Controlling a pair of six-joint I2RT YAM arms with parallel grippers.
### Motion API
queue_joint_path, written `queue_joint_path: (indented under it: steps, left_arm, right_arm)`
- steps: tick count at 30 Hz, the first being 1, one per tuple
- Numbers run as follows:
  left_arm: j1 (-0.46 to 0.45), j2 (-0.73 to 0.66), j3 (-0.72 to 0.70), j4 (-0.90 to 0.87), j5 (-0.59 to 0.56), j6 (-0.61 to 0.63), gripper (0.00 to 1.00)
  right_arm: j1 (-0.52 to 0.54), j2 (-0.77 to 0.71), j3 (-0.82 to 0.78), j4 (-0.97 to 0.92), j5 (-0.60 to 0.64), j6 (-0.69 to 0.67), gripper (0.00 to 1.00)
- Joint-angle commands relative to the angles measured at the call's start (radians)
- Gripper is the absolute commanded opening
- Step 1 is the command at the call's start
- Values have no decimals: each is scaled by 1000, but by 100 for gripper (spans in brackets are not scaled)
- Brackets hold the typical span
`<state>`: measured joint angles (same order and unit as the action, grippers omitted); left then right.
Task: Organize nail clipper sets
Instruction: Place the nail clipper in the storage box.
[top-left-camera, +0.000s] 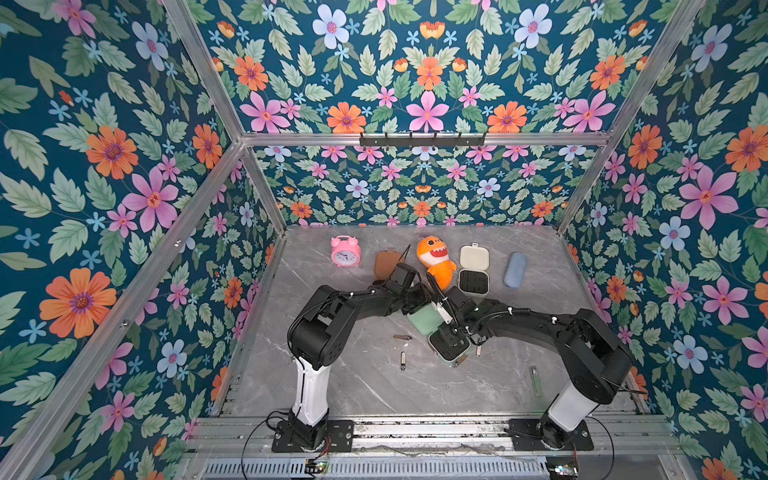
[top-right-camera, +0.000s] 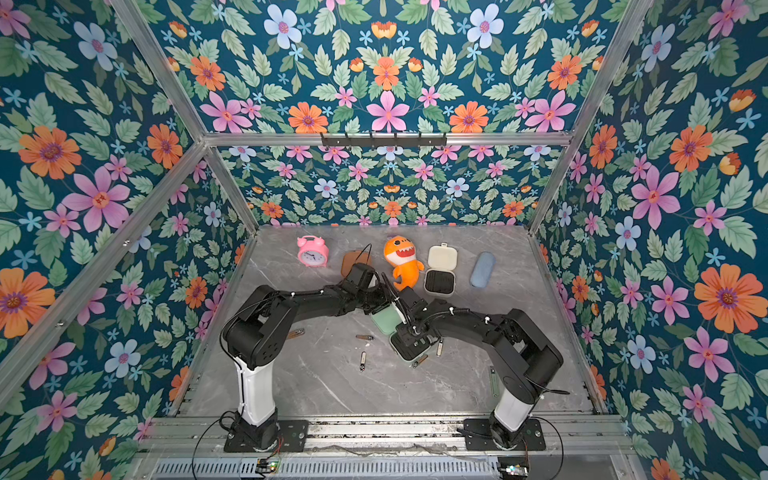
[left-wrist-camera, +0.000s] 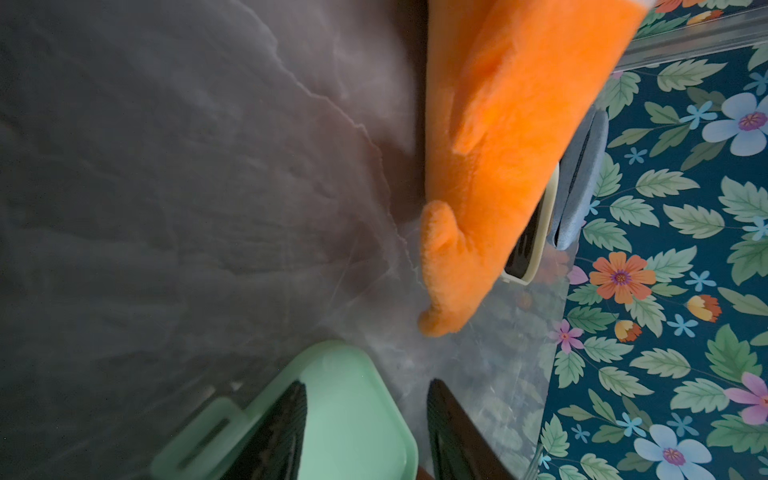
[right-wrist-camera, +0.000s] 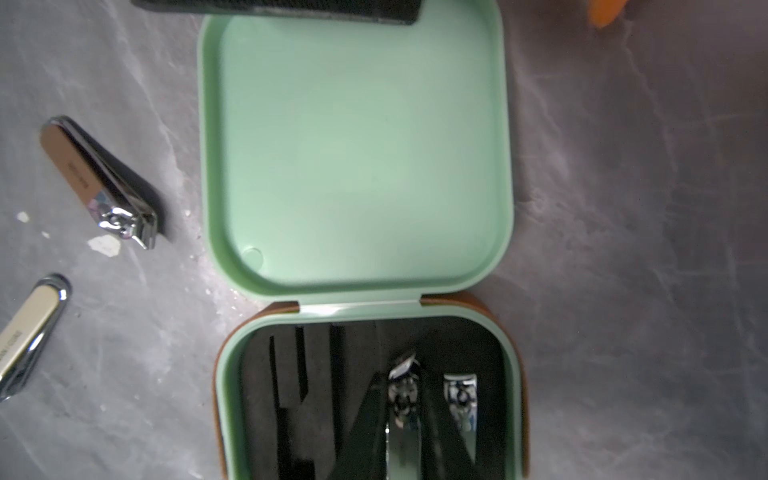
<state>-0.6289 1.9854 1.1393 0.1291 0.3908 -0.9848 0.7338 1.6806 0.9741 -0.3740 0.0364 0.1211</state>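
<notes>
Clipper (right-wrist-camera: 405, 374) first: hold pinched in near-shut right gripper (right-wrist-camera: 401, 415), press level into mint case (right-wrist-camera: 232, 374) insert (right-wrist-camera: 320, 399); brace lid (right-wrist-camera: 353, 166) with half-open, empty left gripper (left-wrist-camera: 368, 432).

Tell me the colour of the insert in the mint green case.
Black insert; right wrist view shows it best.

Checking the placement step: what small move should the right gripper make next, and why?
Probably lower the right gripper slightly to seat its clipper in the black insert, then open. It is shut on that clipper over the mint case's open base, beside a seated clipper, with slots free alongside.
</notes>
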Motion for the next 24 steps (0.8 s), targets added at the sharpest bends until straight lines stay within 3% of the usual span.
queue_joint_path:
  steps: [1, 12, 24]
  left_arm:
    - [8, 9, -5, -81, -41, 21, 51]
    - [21, 20, 11, -97, -38, 38, 51]
    - [26, 24, 14, -98, -34, 46, 50]
  right_arm:
    - [-1, -13, 3, -31, 32, -14, 15]
    - [-14, -44, -14, -20, 18, -10, 15]
    - [-13, 25, -5, 18, -15, -18, 15]
